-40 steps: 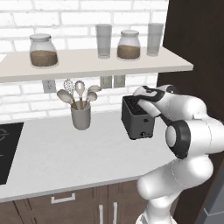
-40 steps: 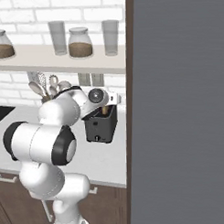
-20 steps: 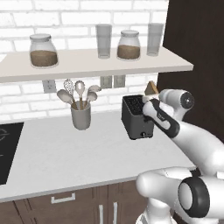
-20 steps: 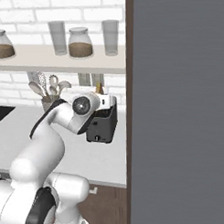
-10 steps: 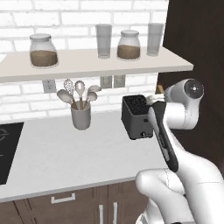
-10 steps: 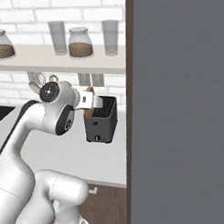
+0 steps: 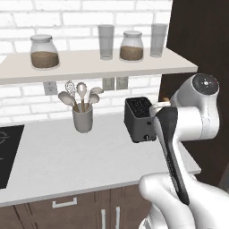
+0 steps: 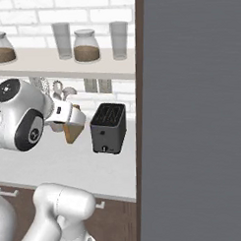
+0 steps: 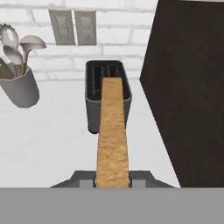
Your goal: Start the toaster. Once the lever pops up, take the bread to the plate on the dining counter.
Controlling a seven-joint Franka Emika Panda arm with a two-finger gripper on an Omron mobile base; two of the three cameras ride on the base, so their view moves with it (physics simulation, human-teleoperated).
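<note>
A home kitchen: a white brick wall runs beyond the gripper (image 8: 72, 128), carrying a shelf (image 7: 89, 65) of storage jars (image 7: 44, 52) and glasses (image 7: 106, 41). Below and ahead of it lies a white worktop (image 7: 67, 156) with brown drawer fronts, bearing a toaster (image 7: 139, 119) and, off to one side, a utensil cup (image 7: 82, 117).

Rough-crusted bread (image 9: 113, 131), matt toaster (image 9: 108, 99)

Left and right base views looked forward and down over the tabletop (image 7: 67, 161) from behind the arm, sharing the toaster (image 7: 139, 119); the hand view looked closely along the tool (image 9: 113, 178).
</note>
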